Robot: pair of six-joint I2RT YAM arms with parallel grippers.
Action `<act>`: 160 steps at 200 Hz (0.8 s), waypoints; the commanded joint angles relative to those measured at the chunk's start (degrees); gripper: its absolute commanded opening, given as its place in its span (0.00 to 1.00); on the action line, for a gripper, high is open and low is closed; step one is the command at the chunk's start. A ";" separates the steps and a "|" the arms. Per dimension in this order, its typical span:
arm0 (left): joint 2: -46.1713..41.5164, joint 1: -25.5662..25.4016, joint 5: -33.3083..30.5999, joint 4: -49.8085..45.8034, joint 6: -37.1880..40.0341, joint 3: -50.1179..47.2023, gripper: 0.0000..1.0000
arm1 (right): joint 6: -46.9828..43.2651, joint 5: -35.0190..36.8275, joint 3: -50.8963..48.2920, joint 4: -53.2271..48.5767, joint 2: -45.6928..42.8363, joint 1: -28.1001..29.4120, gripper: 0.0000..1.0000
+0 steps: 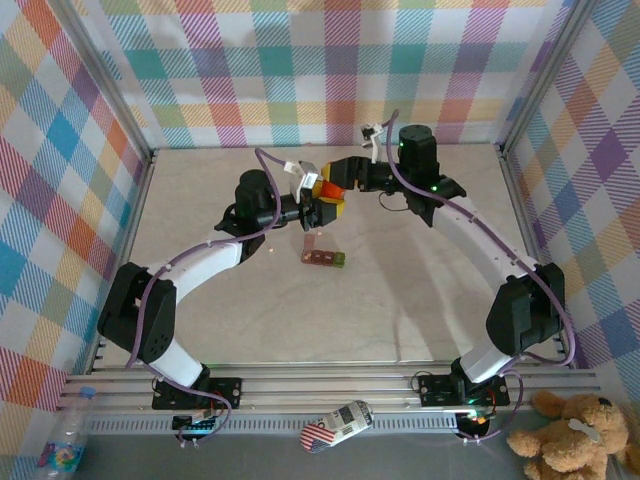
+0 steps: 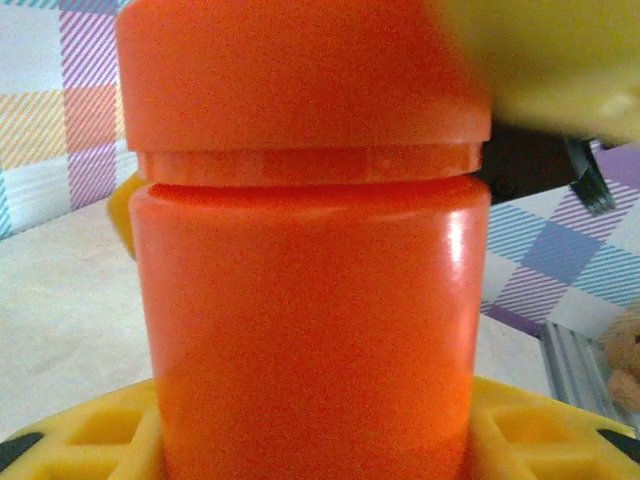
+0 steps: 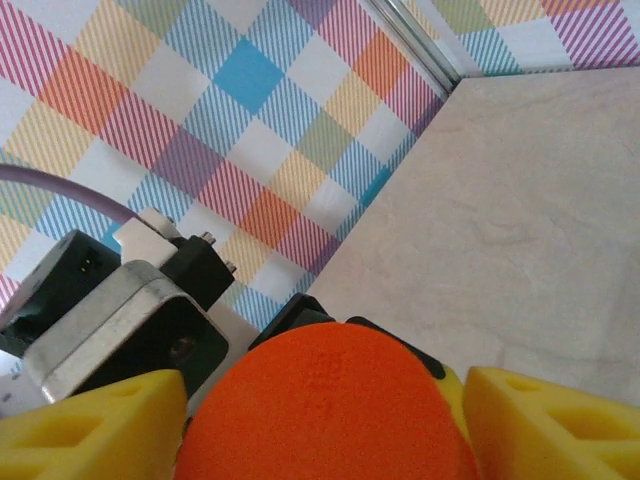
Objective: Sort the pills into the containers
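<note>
Left end effector (image 1: 316, 207) clamped on the orange bottle (image 2: 310, 320), bracing it so the right end effector (image 1: 343, 174) can straddle the cap (image 3: 320, 400) (gripping or loose, can't tell), containers (image 1: 325, 258) sitting near on the worktop (image 1: 420, 300).

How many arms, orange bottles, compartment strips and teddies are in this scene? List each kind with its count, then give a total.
arms: 2
orange bottle: 1
strip: 1
teddy: 1
total: 5
</note>
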 commanded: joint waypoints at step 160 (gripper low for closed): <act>-4.01 -1.22 -16.43 -1.99 2.73 -5.09 1.00 | 2.92 29.64 -12.53 3.88 -8.16 3.11 0.29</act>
